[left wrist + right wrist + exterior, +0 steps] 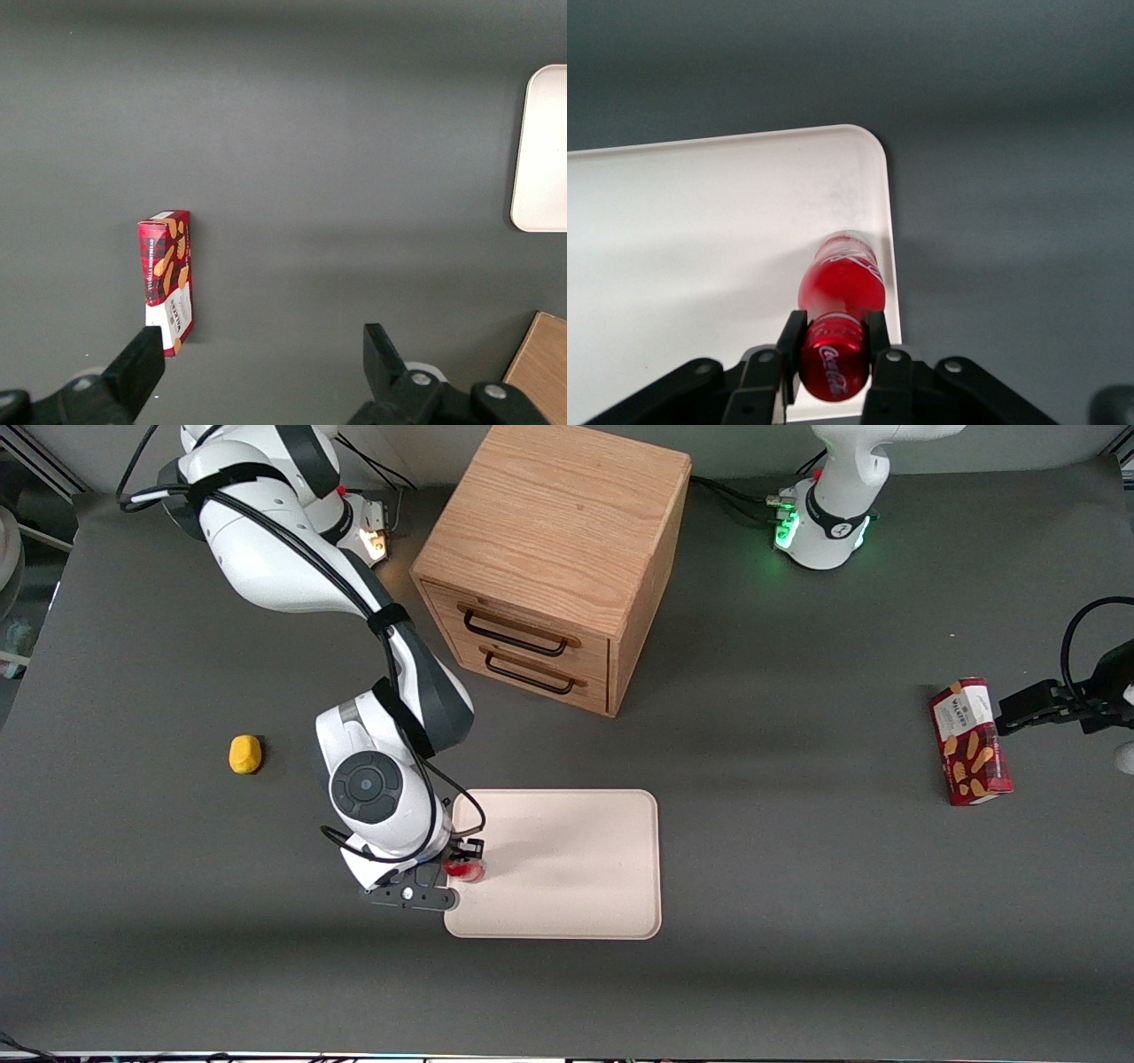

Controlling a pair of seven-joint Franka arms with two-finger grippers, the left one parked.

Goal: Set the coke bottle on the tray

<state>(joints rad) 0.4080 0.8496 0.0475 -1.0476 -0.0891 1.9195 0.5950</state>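
Note:
The small red coke bottle [840, 292] stands upright on the pale beige-pink tray [700, 230], close to the tray edge at the working arm's end. My gripper [833, 341] is shut on the bottle's red cap, one finger on each side. In the front view the gripper [461, 861] sits over the same tray edge and the coke bottle [466, 870] shows just under it as a red spot on the tray [567, 868]. Most of the bottle is hidden there by the wrist.
A wooden two-drawer cabinet [554, 567] stands farther from the front camera than the tray. A yellow rounded lump [245, 755] lies toward the working arm's end. A red biscuit box [970, 741] lies toward the parked arm's end, and shows in the left wrist view [168, 279].

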